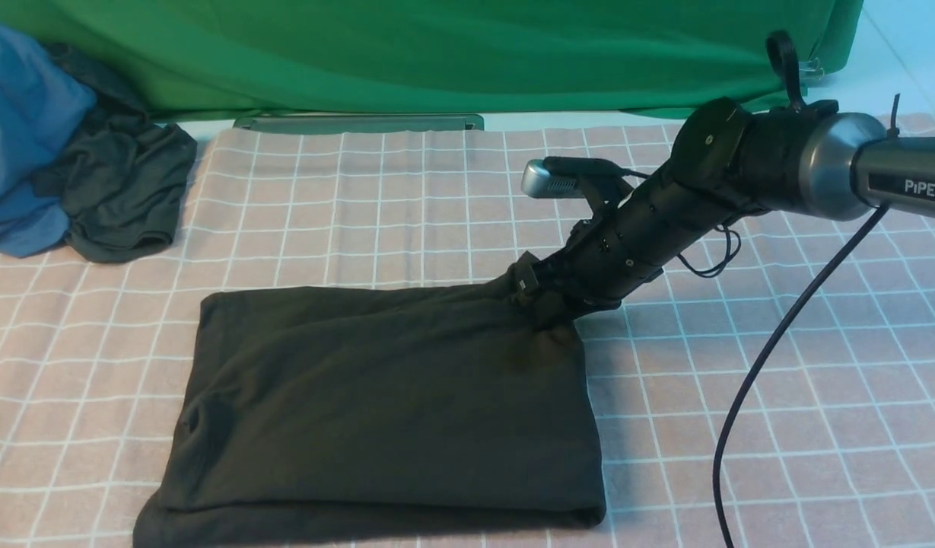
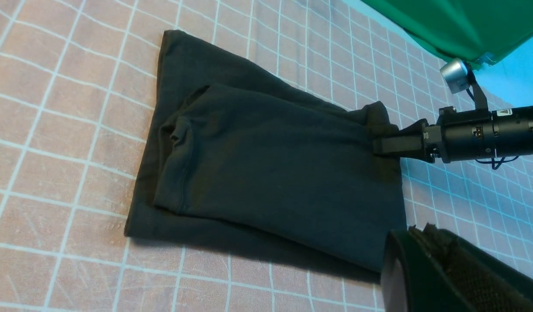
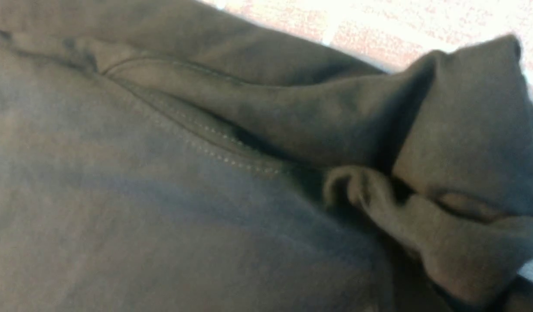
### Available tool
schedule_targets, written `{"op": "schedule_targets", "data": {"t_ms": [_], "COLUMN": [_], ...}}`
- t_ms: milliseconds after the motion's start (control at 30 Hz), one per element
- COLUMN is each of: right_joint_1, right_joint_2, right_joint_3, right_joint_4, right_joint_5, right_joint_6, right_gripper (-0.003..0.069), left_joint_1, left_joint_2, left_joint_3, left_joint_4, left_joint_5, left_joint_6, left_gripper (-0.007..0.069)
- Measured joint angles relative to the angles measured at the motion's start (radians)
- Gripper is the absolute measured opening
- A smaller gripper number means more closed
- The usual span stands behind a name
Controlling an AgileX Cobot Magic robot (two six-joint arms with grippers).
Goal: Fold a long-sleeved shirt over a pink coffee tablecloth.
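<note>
Shirt fabric fills the right wrist view: bunched folds and a stitched seam of the long-sleeved shirt [image 3: 205, 182] right up against the lens, and our right gripper's jaws can't be made out there. From the front, our right gripper [image 1: 547, 301] is down at the far right corner of the folded shirt [image 1: 383, 403], tip buried in a puckered ridge of cloth. In the left wrist view the same gripper [image 2: 381, 145] shows its jaws drawn close together at that raised corner; cloth rises to meet them, so we read it as pinching the shirt corner, though the contact point itself is dark on dark. Our left gripper [image 2: 426, 234] shows only as a dark padded finger at the edge of its own view, just off the shirt's near right corner, not touching it; jaws closed, nothing in them. It does not appear in the front view. Shirt lies folded into a rough rectangle, layered, near the middle of the pink coffee tablecloth [image 1: 779, 380], which is spread flat under everything. Further out, at far left on the cloth's edge: a blue garment [image 1: 22, 137] with a smaller dark garment [image 1: 125, 190] heaped against it, well apart from the shirt. Green cloth [image 1: 437, 53] hangs across the back.
</note>
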Motion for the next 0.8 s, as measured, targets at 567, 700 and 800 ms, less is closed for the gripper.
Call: {"op": "schedule_targets", "data": {"t_ms": [567, 700, 800], "right_joint_1": [-0.168, -0.184, -0.186], "right_joint_2": [-0.009, -0.017, -0.029], "right_joint_3": [-0.020, -0.048, -0.088], "right_joint_4": [-0.061, -0.101, -0.166], "right_joint_5": [0.014, 0.019, 0.066], "right_joint_6": [0.009, 0.023, 0.059], "right_gripper": [0.0130, 0.0163, 0.0279], "left_joint_1": [0.000, 0.000, 0.000], "left_joint_2": [0.000, 0.000, 0.000], "left_joint_3": [0.000, 0.000, 0.000], "left_joint_4": [0.001, 0.001, 0.001], "left_joint_5": [0.042, 0.041, 0.041], "left_joint_6": [0.001, 0.001, 0.001], "left_gripper": [0.0013, 0.0013, 0.0013]}}
